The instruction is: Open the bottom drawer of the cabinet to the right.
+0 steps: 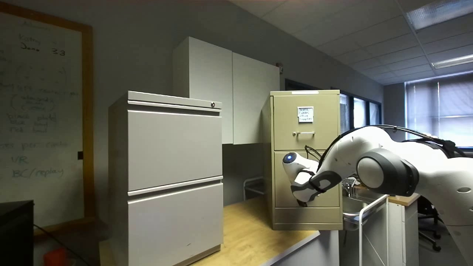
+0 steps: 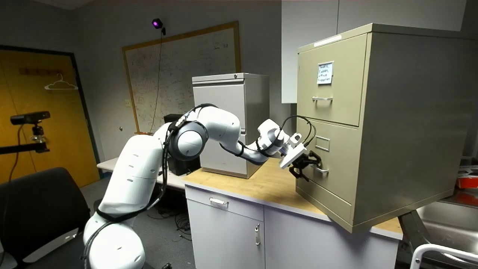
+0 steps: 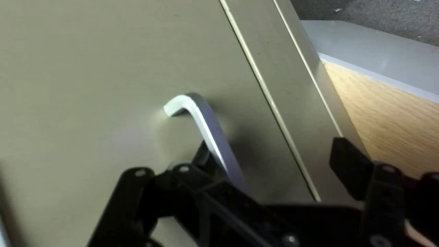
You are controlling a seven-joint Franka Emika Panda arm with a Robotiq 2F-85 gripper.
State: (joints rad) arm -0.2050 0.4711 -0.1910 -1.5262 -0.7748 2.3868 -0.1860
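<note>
The tan cabinet (image 1: 306,218) (image 2: 410,123) stands on the wooden counter. Its bottom drawer (image 1: 327,201) (image 2: 336,151) is flush with the cabinet in both exterior views. The drawer's silver handle (image 3: 210,135) shows in the wrist view and partly in an exterior view (image 2: 322,170); my arm hides it elsewhere. My gripper (image 2: 312,170) (image 3: 277,159) is open at the handle. In the wrist view the left fingertip is partly hidden behind the handle bar. The right finger stands apart, below the handle, over the cabinet's lower edge. Contact cannot be told.
A pale-grey two-drawer cabinet (image 1: 177,147) (image 2: 220,101) stands on the same wooden counter (image 1: 249,231) (image 2: 269,186). White wall cupboards (image 1: 255,99) hang behind. A white rail (image 1: 360,236) and a sink (image 2: 448,224) are beside the tan cabinet. The top drawer (image 2: 332,108) bears a paper label.
</note>
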